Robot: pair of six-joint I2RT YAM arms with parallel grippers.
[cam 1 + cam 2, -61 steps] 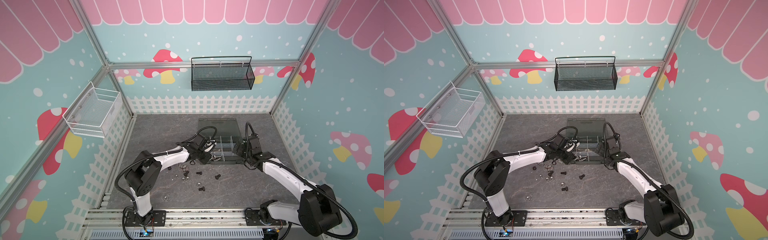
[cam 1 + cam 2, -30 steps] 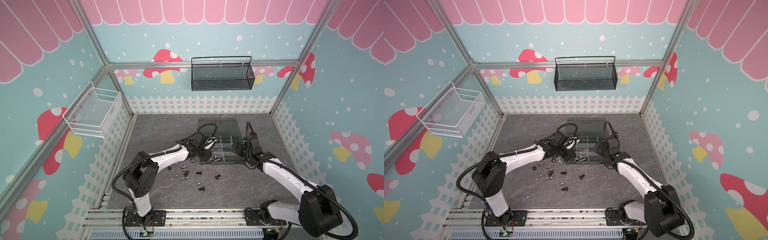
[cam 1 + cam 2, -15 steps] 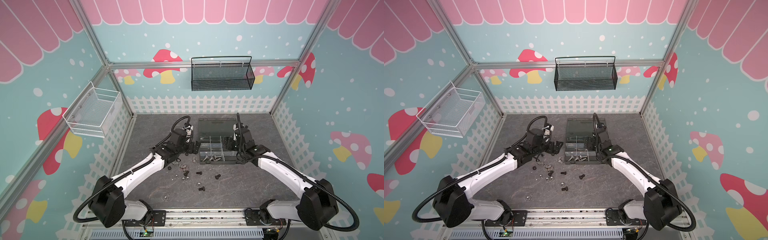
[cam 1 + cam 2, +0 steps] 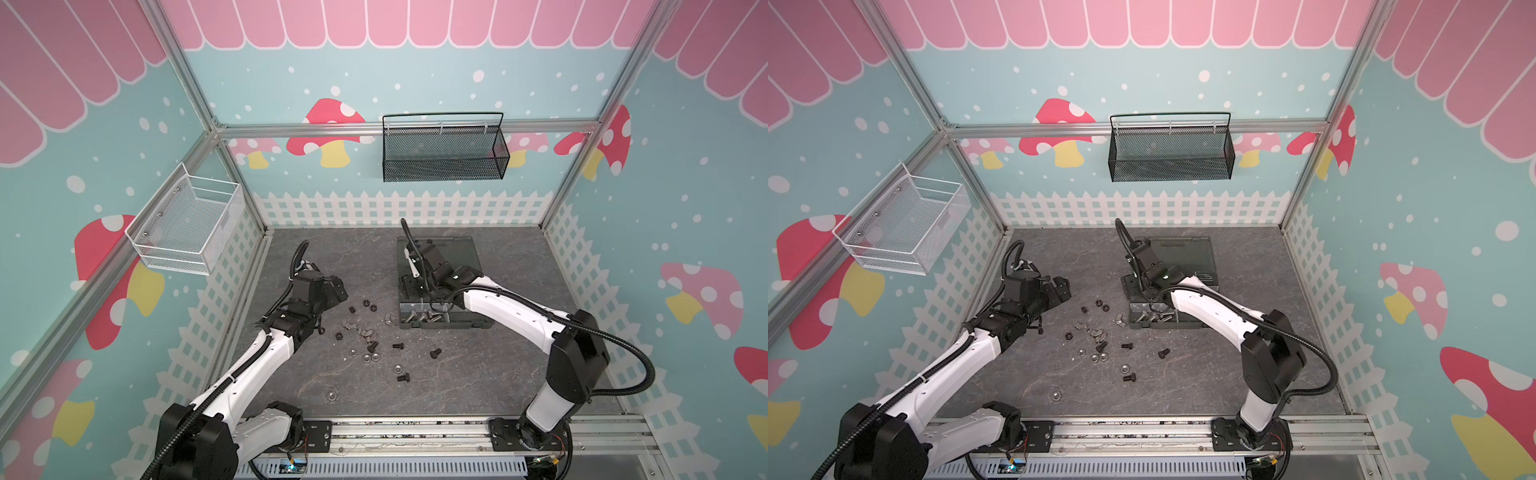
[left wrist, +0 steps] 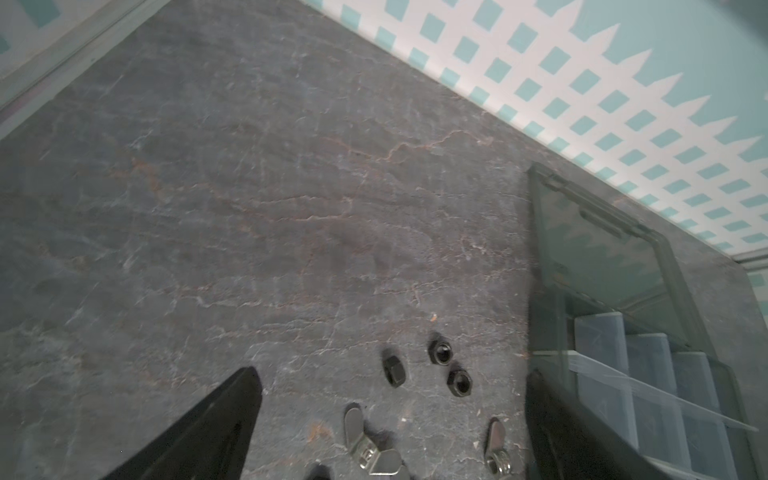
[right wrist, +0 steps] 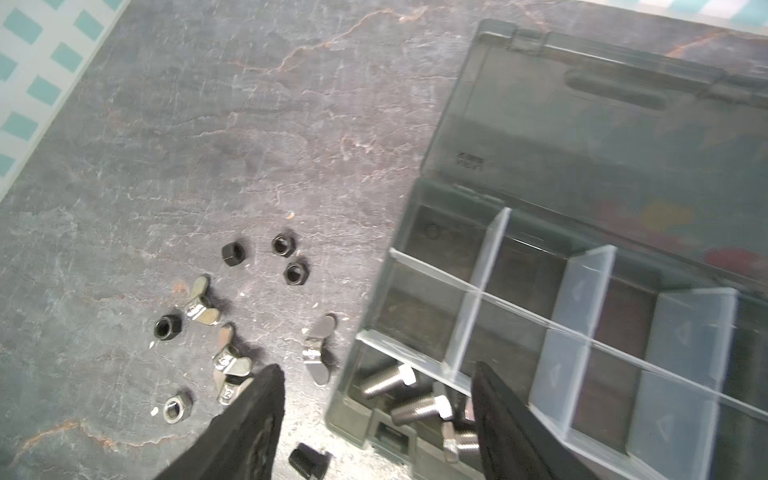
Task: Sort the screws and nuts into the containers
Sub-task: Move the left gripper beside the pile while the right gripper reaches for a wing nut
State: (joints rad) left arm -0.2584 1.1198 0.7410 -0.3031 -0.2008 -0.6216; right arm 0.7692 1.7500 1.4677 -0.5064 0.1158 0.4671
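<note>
The dark grey organizer box (image 4: 444, 326) lies open at mid-table, and its containers (image 6: 528, 274) have clear dividers. Silver screws (image 6: 386, 384) lie in the front-left compartment. Black nuts (image 5: 459, 382) and silver wing nuts (image 5: 365, 440) lie on the table left of the box. Black screws (image 4: 435, 353) and silver nuts (image 4: 367, 358) lie scattered nearer the front. My left gripper (image 4: 332, 289) hangs open over the table left of the nuts, holding nothing. My right gripper (image 6: 376, 368) is open above the box's front-left corner, also holding nothing.
A black mesh basket (image 4: 442, 153) hangs on the back wall and a white wire basket (image 4: 187, 226) on the left wall. The box's lid (image 4: 453, 249) lies flat behind it. A white picket fence (image 4: 399, 208) borders the grey table.
My left gripper has left the box's left end, swung left and opened wide. My right gripper has moved left across the box, and its jaws have narrowed somewhat.
</note>
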